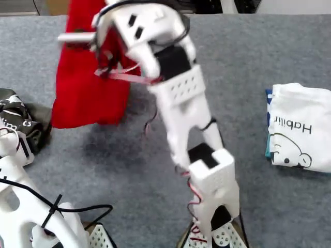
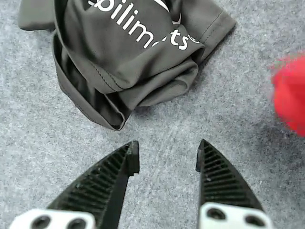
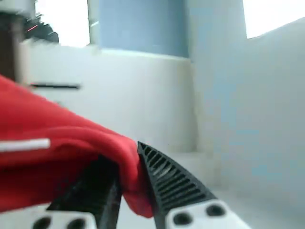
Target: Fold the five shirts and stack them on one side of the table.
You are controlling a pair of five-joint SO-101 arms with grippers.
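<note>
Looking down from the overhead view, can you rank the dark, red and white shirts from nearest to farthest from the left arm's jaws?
1. dark shirt, at the table's left edge.
2. red shirt, held up, back left.
3. white shirt, folded, far right.

Your left tool (image 2: 167, 160) has bare surface (image 2: 43, 143) under its parted jaws, with the dark grey shirt (image 2: 133, 52) heaped just ahead of the tips. The red shirt (image 1: 85, 88) hangs like a curtain from your right tool (image 3: 128, 162) over the far left part, and that arm (image 1: 186, 113) slants across the middle. Open room lies between it and the folded white shirt (image 1: 300, 126) at the right edge
</note>
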